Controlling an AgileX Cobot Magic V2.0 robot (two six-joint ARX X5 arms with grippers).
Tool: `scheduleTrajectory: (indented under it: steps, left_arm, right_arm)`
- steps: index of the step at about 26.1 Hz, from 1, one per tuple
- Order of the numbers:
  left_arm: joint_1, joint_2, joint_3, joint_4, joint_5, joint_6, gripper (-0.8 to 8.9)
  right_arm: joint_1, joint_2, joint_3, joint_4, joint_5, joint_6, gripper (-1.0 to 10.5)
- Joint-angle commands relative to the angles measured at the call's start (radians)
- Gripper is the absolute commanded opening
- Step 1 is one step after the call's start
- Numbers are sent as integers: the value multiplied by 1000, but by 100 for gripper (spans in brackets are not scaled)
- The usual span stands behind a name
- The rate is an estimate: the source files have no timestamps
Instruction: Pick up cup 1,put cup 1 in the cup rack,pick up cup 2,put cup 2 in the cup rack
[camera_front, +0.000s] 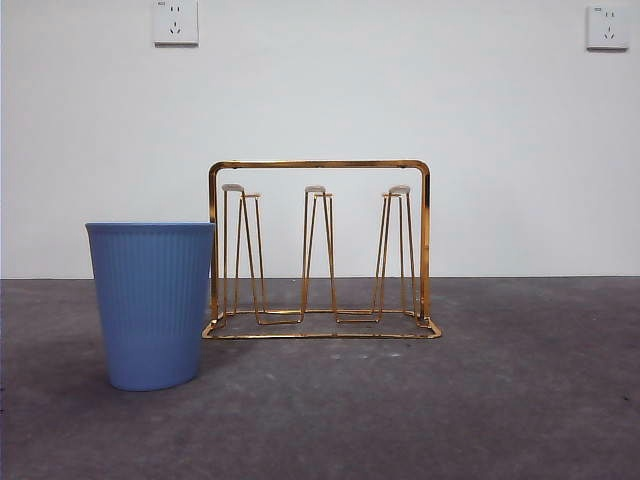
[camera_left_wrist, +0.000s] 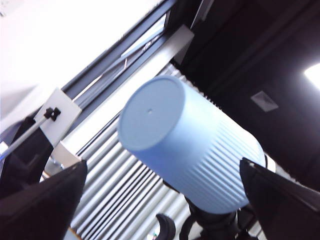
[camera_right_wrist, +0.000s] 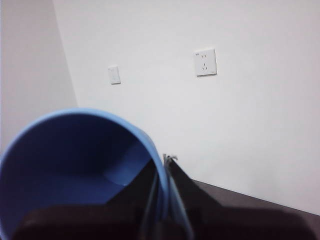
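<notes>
the cup (camera_right_wrist: 75, 170) was off the table, its rim wall nipped by the right pincer (camera_right_wrist: 165, 167), one jaw inside. the rack (camera_front: 318, 163) sat bare, likely below that pincer; mouth should turn squarely over a prong before lowering. the left pincer (camera_left_wrist: 162, 165) waited wide open, empty.

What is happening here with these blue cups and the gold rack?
The right gripper is shut on the rim of one blue cup, held up out of the front view. The left gripper is open, with that cup just beyond its spread jaws. A second blue cup stands upright on the table, left of the cup rack, whose prongs are bare. No cup is racked yet.
</notes>
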Motion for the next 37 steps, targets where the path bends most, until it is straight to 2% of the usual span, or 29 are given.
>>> scheduleTrajectory:
  steps: [1, 7, 16, 21, 23, 25, 28, 30, 33, 37]
  left_arm:
    - [-10, 16, 2, 45, -30, -11, 628]
    - [-10, 27, 5, 80, -69, -14, 628]
    - [-10, 27, 6, 81, -73, -13, 628]
    - [-10, 27, 6, 81, -73, -13, 622]
    - [-10, 27, 6, 82, -73, -13, 548]
    - [-10, 27, 6, 88, -73, -12, 386]
    - [-10, 27, 6, 112, -74, -13, 193]
    - [-10, 27, 6, 127, -77, -13, 113]
    - [-10, 27, 6, 142, -77, -13, 52]
    - [-10, 27, 6, 141, -76, -13, 49]
  right_arm:
    - [2, 21, -5, 16, -17, 16, -16]
    - [2, 69, -5, 34, -33, 27, -16]
    - [2, 126, -5, 61, -101, 52, -16]
    - [2, 135, -5, 55, -103, 51, -16]
    - [2, 135, -5, 53, -103, 51, -15]
    - [2, 135, -5, 51, -103, 51, -12]
    - [2, 137, -5, 40, -103, 48, -12]
    - [2, 140, -5, 33, -103, 48, -12]
    - [2, 145, -5, 16, -103, 48, -12]
    - [2, 150, -5, -16, -103, 48, -12]
